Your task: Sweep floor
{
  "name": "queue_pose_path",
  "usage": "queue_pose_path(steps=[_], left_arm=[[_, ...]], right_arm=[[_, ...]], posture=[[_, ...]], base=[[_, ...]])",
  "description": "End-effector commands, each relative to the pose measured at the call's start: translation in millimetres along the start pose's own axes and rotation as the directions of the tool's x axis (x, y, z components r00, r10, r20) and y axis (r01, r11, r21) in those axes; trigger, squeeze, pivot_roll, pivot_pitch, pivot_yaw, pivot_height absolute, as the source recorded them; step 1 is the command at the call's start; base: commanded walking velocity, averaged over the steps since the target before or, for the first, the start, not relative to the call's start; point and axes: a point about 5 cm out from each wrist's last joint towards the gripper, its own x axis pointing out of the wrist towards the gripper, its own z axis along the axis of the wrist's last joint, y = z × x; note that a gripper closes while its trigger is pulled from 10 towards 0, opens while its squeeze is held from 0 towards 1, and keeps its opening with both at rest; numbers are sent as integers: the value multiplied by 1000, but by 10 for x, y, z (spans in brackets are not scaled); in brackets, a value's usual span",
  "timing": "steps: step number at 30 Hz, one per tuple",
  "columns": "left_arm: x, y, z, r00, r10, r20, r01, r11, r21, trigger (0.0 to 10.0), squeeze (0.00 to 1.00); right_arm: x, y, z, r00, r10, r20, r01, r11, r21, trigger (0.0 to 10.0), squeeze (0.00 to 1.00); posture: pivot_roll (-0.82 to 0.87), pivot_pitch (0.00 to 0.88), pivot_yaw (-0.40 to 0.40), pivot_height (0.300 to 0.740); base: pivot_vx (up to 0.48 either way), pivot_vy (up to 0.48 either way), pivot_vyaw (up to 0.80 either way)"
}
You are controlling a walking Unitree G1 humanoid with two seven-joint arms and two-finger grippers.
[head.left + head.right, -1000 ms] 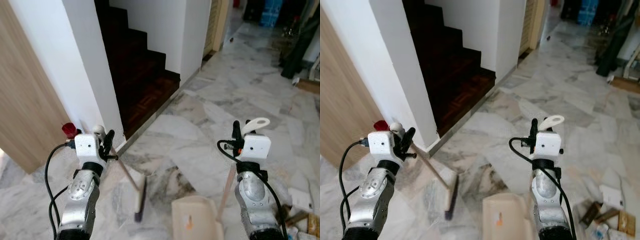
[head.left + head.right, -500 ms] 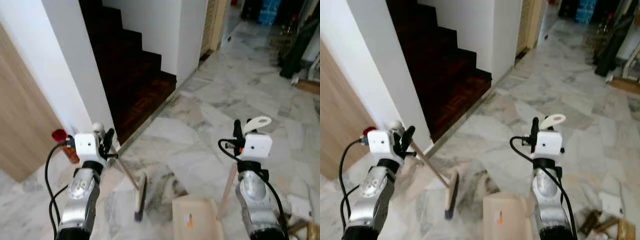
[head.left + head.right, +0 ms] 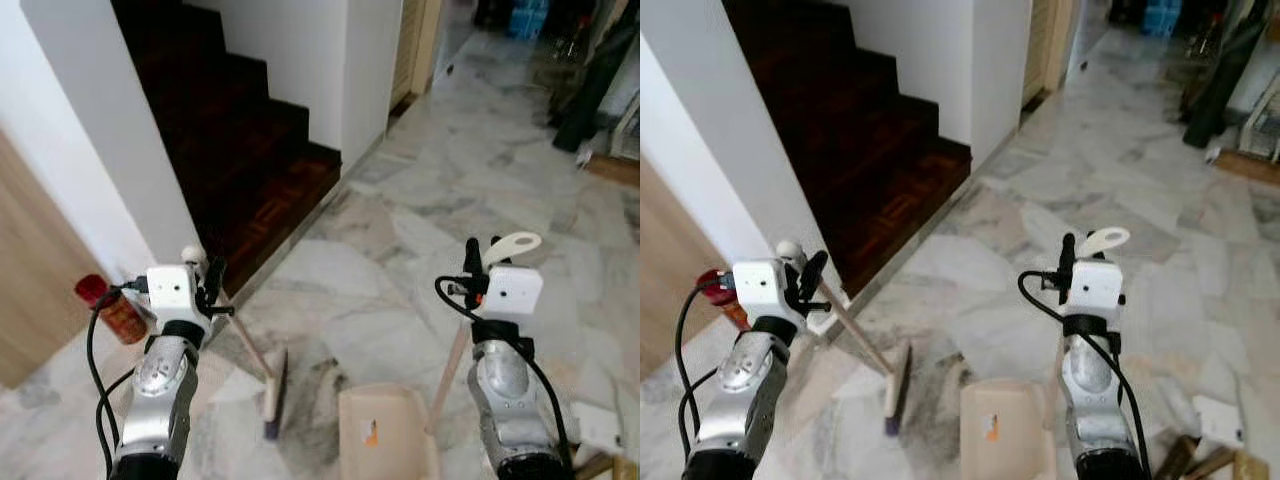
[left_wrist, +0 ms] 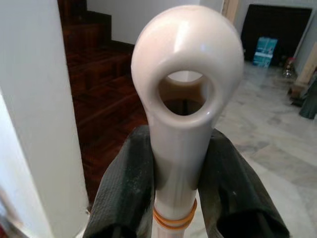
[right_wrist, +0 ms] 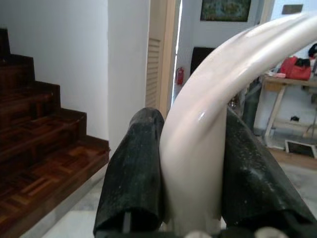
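Note:
My left gripper is shut on the cream handle of a broom, whose brush head rests on the marble floor in front of me. The looped handle end sits between the two black fingers. My right gripper is shut on the curved cream handle of a beige dustpan, which stands on the floor just right of the brush head. A dark dusty patch lies between brush and pan.
A dark wooden staircase rises ahead on the left behind a white wall. A red can stands by the wooden panel at left. Scraps and paper lie at lower right. Dark clutter sits far right; open marble floor runs ahead.
The camera has shifted right and forward: stairs, wall and the red can slid leftward and down in view. Both grippers keep their hold; broom and dustpan stay in the same relative places.

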Motion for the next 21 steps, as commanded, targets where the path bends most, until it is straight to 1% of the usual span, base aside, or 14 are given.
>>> queue_pose_path(steps=[1, 10, 13, 21], left_arm=[[29, 46, 110, 999, 7, 44, -8, 1000, 25, 10000, 0], [31, 42, 112, 999, 4, 45, -5, 1000, 24, 10000, 0], [27, 16, 107, 999, -11, 42, 10, 1000, 24, 10000, 0], [24, 19, 106, 999, -5, 43, 4, 1000, 22, 10000, 0]], right_arm=[[62, 75, 143, 998, 11, 68, -13, 1000, 28, 10000, 0], [59, 81, 142, 998, 13, 67, -15, 1000, 28, 10000, 0], [57, 84, 140, 998, 15, 68, -16, 1000, 25, 10000, 0], [56, 64, 133, 998, 8, 66, -10, 999, 30, 10000, 0]], posture=[[-45, 39, 20, 740], [-46, 37, 22, 740], [-46, 32, 23, 740], [-45, 17, 24, 740]], base=[[330, 0, 0], [329, 0, 0], [330, 0, 0], [328, 0, 0]])
